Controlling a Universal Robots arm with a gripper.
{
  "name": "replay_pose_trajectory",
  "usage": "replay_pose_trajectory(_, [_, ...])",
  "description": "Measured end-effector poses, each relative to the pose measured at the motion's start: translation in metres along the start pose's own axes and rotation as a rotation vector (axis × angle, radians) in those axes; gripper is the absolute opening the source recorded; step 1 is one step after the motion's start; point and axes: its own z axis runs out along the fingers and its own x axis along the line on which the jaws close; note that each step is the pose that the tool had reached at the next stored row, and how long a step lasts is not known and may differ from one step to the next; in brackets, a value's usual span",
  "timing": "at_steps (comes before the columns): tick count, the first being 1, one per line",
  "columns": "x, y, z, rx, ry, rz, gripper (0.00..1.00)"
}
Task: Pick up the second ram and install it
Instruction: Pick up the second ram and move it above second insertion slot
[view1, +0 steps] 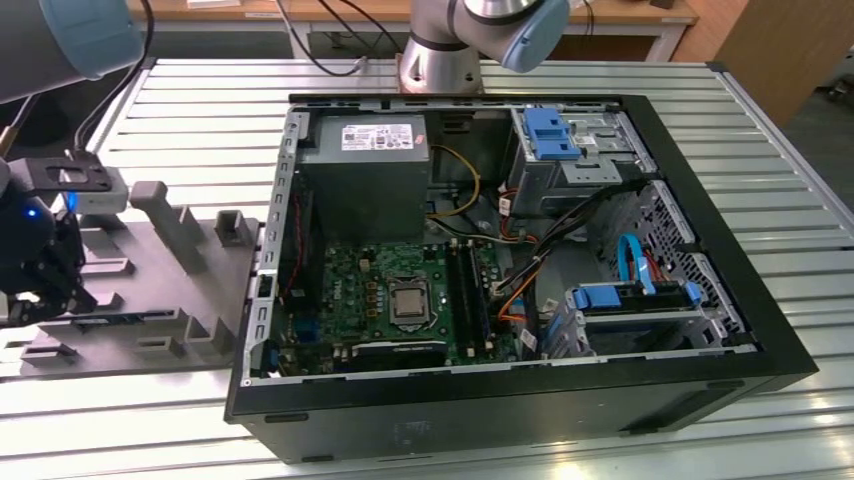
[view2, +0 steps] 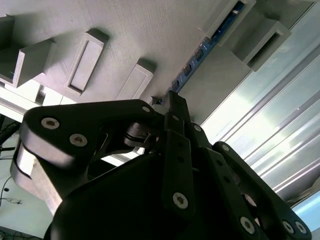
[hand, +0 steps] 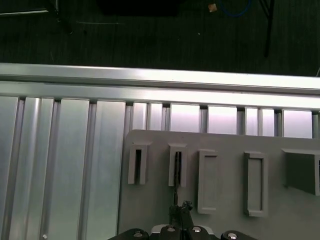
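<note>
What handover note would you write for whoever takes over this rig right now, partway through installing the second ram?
Gripper: low over the grey fixture, jaws apparently closed on one end of the second ram.
Ram: on edge in its fixture slot, to the exterior view's left of the open computer case.
Done: gripper at the ram.
Left: ram not yet lifted out, nor installed on the motherboard.

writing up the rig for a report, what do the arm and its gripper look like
The arm is silver-grey metal tube with pale blue caps at its joints, and black cables run behind its base. The gripper is black, built of rounded linked bars studded with silver screw heads. In the exterior view a small blue light glows on its body.
</note>
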Motion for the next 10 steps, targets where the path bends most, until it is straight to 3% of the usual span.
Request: replay_pose_trajectory(10, [0.0000,0.0015,0.0032,-0.0001,0.0001,-0.001,0.11])
